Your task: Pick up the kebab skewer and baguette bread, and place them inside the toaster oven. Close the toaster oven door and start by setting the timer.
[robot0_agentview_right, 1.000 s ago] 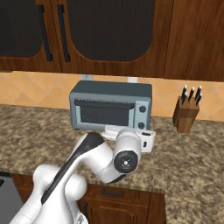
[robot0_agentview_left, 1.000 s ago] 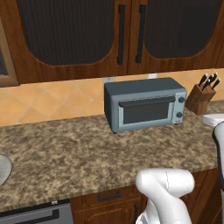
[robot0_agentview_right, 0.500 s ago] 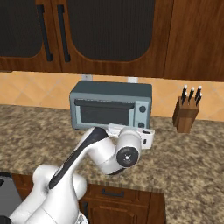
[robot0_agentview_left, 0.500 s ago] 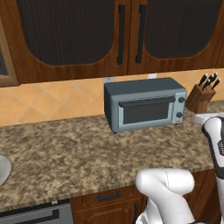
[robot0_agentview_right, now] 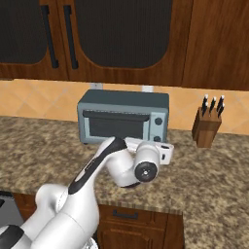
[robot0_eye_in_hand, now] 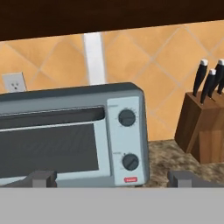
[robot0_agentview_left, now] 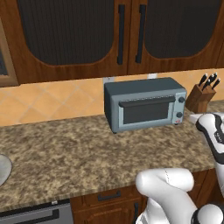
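Observation:
The grey-blue toaster oven [robot0_agentview_left: 144, 105] stands at the back of the counter against the tiled wall. Its door [robot0_eye_in_hand: 50, 148] is closed, with the bar handle [robot0_eye_in_hand: 52, 116] across the top of the dark glass. Two dark knobs [robot0_eye_in_hand: 127, 117] sit one above the other on the right panel. My gripper [robot0_eye_in_hand: 113, 179] is open with nothing between its fingertips [robot0_eye_in_hand: 41, 178], level with the lower front of the oven and a short way off. From the right base the white hand [robot0_agentview_right: 163, 151] hovers before the oven's [robot0_agentview_right: 124, 116] right end. The kebab skewer and baguette bread are out of view.
A wooden knife block [robot0_agentview_left: 201, 94] stands just right of the oven, also seen from the hand [robot0_eye_in_hand: 205, 127]. Dark wooden cabinets hang above. A pale round rim [robot0_agentview_left: 2, 168] pokes in at the left edge of the speckled granite counter [robot0_agentview_left: 65, 148].
My forearm and wrist have risen into the right edge of the left base view. The hand has stayed in front of the oven, jaws still open. The oven has not moved.

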Available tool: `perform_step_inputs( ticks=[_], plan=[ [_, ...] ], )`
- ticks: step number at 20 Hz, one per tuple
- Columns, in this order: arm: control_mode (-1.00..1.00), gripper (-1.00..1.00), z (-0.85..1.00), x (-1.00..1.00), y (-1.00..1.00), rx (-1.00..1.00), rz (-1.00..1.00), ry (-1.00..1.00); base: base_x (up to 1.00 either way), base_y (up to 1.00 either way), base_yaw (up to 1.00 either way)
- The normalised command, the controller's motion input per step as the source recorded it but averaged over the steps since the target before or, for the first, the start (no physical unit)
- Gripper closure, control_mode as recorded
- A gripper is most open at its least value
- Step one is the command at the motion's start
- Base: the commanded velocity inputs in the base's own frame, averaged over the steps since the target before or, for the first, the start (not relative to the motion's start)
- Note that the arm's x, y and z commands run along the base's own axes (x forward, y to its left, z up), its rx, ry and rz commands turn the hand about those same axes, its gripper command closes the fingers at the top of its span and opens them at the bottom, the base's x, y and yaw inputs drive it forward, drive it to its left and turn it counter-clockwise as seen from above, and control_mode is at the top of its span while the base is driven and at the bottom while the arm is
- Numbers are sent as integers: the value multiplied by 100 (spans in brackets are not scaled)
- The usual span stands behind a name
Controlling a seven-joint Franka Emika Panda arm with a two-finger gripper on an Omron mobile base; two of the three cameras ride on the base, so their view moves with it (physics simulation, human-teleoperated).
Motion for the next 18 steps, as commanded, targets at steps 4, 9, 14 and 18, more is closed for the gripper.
perform_step_inputs(
  ticks=[4, 9, 14, 18],
  plan=[
    [-100, -100, -34, 28, -12, 0, 0, 0, 0, 0, 0],
    [-100, -100, -30, 37, -4, 0, 0, 0, 0, 0, 0],
    [-100, -100, -24, 42, -9, 0, 0, 0, 0, 0, 0],
    [-100, -100, -25, 41, -4, 0, 0, 0, 0, 0, 0]
  ],
)
